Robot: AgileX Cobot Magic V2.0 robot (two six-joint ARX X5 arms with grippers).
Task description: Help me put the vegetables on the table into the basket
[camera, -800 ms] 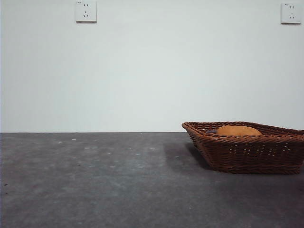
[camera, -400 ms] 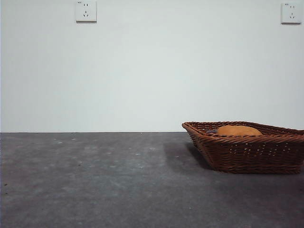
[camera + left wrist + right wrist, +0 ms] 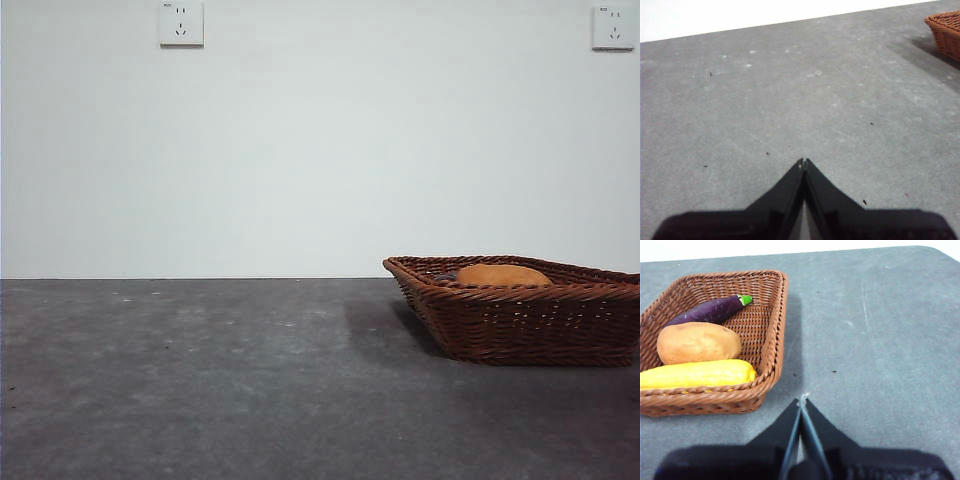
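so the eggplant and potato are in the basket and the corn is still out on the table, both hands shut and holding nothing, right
Not quite: the corn is in the basket too, beside the potato and eggplant, as the right wrist view shows. The rest holds: the left hand and right hand are shut and hold nothing.

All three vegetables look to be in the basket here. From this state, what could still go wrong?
Little remains at risk. The right end effector hangs shut close beside the basket; a careless retreat could nudge its rim. The corn lies right along the near wall, so a jolt might tip it out. The potato and eggplant sit deeper and look safer. The left end effector is shut over bare table, away from everything.
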